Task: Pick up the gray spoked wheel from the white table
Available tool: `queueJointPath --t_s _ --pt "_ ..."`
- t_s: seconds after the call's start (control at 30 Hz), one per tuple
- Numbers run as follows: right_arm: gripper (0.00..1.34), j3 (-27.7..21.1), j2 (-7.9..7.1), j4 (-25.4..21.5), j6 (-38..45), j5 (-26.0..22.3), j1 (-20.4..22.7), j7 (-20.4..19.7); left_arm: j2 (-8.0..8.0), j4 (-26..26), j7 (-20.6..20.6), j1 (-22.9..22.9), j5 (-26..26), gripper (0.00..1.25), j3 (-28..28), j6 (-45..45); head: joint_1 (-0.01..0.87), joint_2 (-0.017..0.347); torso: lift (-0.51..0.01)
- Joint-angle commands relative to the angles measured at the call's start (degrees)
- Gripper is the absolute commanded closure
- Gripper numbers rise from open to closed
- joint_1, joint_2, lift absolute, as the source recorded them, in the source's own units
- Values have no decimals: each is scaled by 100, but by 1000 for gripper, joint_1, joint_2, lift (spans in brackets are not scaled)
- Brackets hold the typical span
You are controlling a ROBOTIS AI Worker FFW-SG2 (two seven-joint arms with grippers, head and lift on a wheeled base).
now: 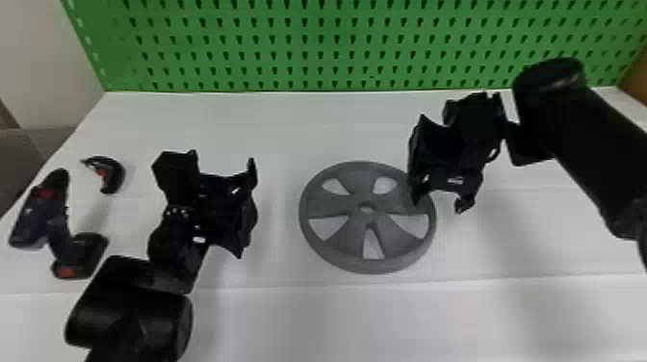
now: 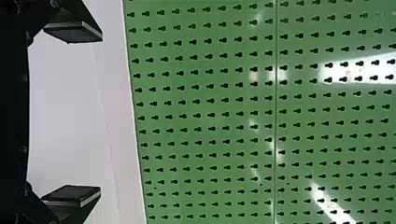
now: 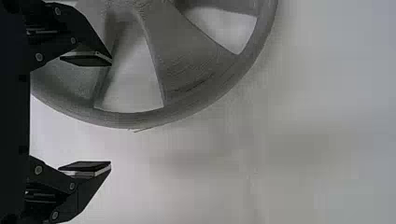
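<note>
The gray spoked wheel (image 1: pixel 358 240) lies flat on the white table (image 1: pixel 332 317). At the wheel's right side, my right gripper (image 1: pixel 440 200) is held over the rim with its fingers apart. In the right wrist view the wheel's rim (image 3: pixel 187 108) runs across behind the space between the fingers of the right gripper (image 3: pixel 111 113), and one finger overlaps the spokes. Nothing is gripped there. My left gripper (image 1: pixel 250 209) hangs to the left of the wheel, apart from it. The left wrist view has the left gripper (image 2: pixel 101 113) open with nothing between its fingers.
A cordless drill (image 1: pixel 60 226) lies on the table at the far left, with a small curved black-and-red object (image 1: pixel 113 175) behind it, both left of my left arm. A green pegboard (image 1: pixel 337 45) stands along the table's back edge.
</note>
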Motion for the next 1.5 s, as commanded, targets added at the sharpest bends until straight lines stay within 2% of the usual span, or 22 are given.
queueJointPath --t_s 0.0,0.17,0.33,0.7,1.13,1.37,1.47 --pt "472 -191 24 57 -45 219 52 1 0 0 0 0 -11 128 -15 9 767 35 -107" --pt "467 -174 6 57 -36 228 78 1 0 0 0 9 -2 128 2 9 767 35 -107" --pt "407 -138 -3 30 -19 211 96 10 0 0 0 0 -2 128 -15 9 767 35 -107" --pt "406 -51 -12 30 -54 140 113 18 0 0 0 0 -2 128 -15 9 767 35 -107" --pt "406 -24 76 -5 -361 255 324 115 0 0 0 0 24 128 2 9 767 35 -107" --pt "406 257 85 -5 -493 378 403 598 0 0 0 0 33 128 11 9 767 35 -107" --pt "406 292 85 4 -511 395 430 677 0 0 0 0 33 128 2 9 767 35 -107"
